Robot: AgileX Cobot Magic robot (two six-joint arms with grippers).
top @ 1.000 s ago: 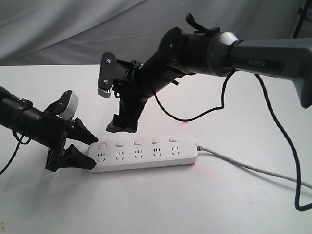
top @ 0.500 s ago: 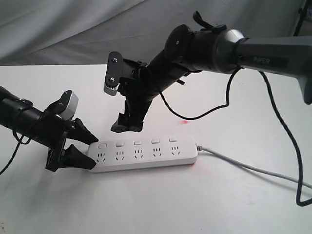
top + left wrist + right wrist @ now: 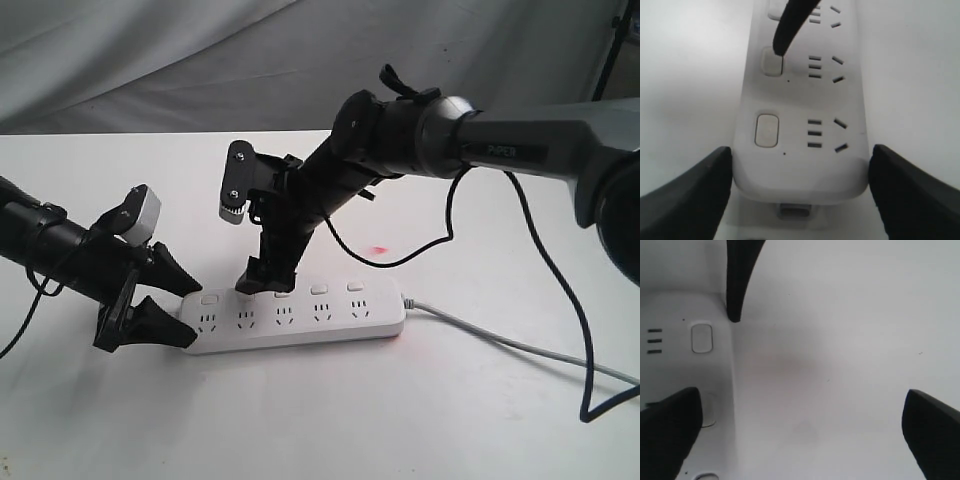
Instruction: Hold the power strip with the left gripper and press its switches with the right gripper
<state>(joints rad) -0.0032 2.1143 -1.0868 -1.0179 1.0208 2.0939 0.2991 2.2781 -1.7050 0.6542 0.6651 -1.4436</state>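
The white power strip (image 3: 300, 318) lies flat on the white table, its cord (image 3: 500, 340) running off to the right. My left gripper (image 3: 190, 313) clamps the strip's left end. In the left wrist view its black fingers (image 3: 695, 195) press both sides of the power strip (image 3: 800, 165). My right gripper (image 3: 262, 278) hangs over the row of switches (image 3: 318, 289) with its jaws wide apart. One fingertip (image 3: 778, 47) rests on the second switch (image 3: 771, 67) from the held end. In the right wrist view one finger (image 3: 670, 432) covers part of the power strip (image 3: 685, 365); the other finger is over bare table.
A red light spot (image 3: 378, 249) shows on the table behind the strip. The right arm's black cable (image 3: 565, 330) loops down over the table at the right. Grey cloth (image 3: 150, 60) hangs behind the table's far edge.
My right arm has come down from above the strip, and its fingertip now sits on the second switch. The left gripper and the strip have not moved.
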